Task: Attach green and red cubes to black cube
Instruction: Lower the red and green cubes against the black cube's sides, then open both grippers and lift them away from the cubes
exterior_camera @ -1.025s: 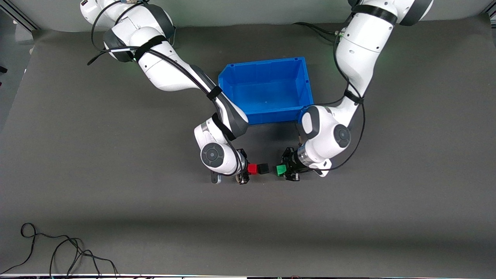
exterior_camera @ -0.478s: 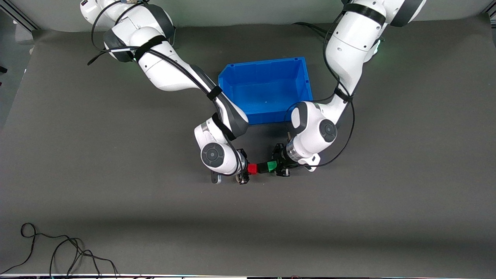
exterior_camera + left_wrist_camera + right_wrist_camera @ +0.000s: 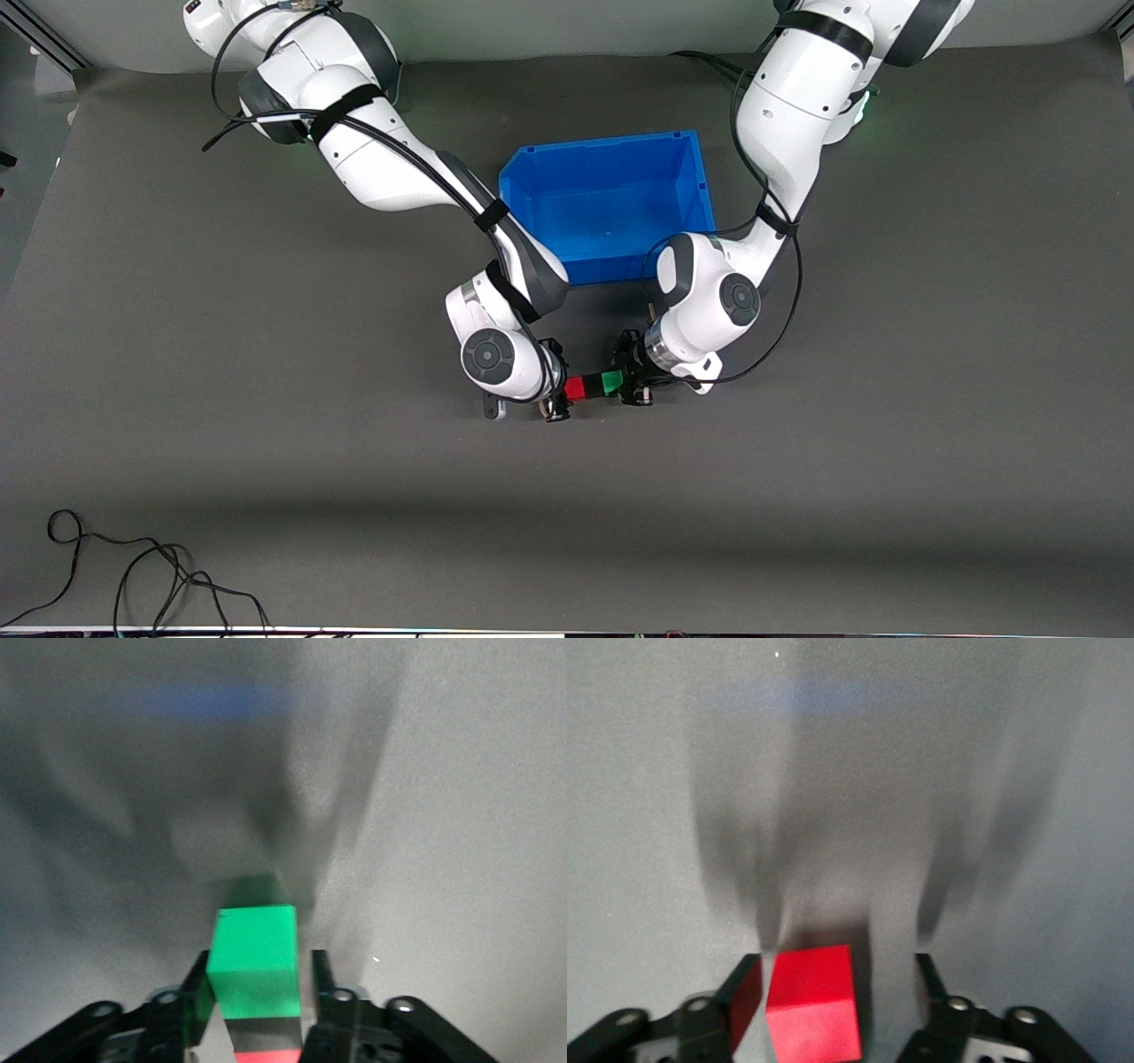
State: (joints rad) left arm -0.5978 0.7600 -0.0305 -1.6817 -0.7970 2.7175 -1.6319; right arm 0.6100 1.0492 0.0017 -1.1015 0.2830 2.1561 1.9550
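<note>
The red cube (image 3: 576,387), the black cube (image 3: 593,387) and the green cube (image 3: 611,383) form one tight row on the grey mat, nearer to the front camera than the blue bin. My left gripper (image 3: 631,387) is at the green end, opening around the green cube (image 3: 255,961). In the left wrist view the black cube (image 3: 266,1034) shows as a band against the green one, with a red sliver after it. My right gripper (image 3: 558,400) is at the red end, open. The red cube (image 3: 813,1005) lies between its fingers, against one finger (image 3: 744,997) and apart from the second.
An empty blue bin (image 3: 620,268) stands on the mat, farther from the front camera than the cubes, between the two arms. A black cable (image 3: 133,576) lies coiled near the front edge toward the right arm's end.
My left gripper has carried the green cube toward the right arm's end until it meets the black cube. The right gripper, red cube and black cube have stayed put.
</note>
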